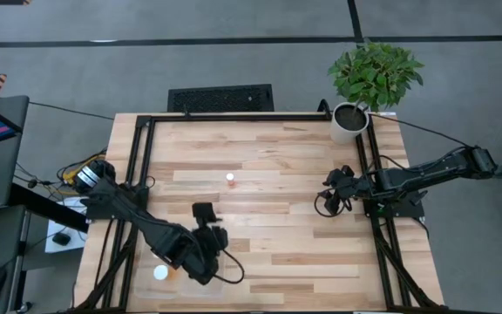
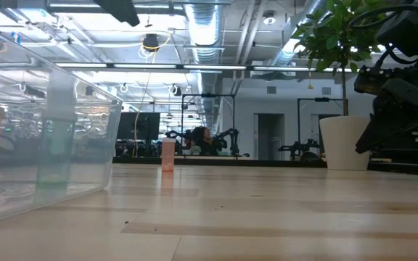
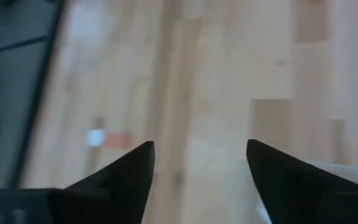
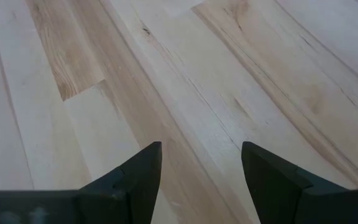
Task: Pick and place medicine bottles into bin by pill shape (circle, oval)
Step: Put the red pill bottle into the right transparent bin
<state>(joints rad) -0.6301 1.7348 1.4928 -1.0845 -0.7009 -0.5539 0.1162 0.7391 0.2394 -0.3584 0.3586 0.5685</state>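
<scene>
At the table's near left, the left gripper (image 3: 199, 163) hangs empty with fingers spread, a medicine bottle (image 1: 161, 272) just beside it, standing upright in a clear bin; the right gripper (image 4: 201, 163) waits spread, far right.

Bin (image 2: 42, 145) cut off at frame edge; bottle (image 3: 107, 139) blurred in left wrist view, pill shape unreadable.

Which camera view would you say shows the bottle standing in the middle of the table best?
The low view: the bottle stands upright there, its side visible. The high view shows only its white cap from above. The left wrist view shows it only blurred; the right wrist view doesn't show it.
</scene>
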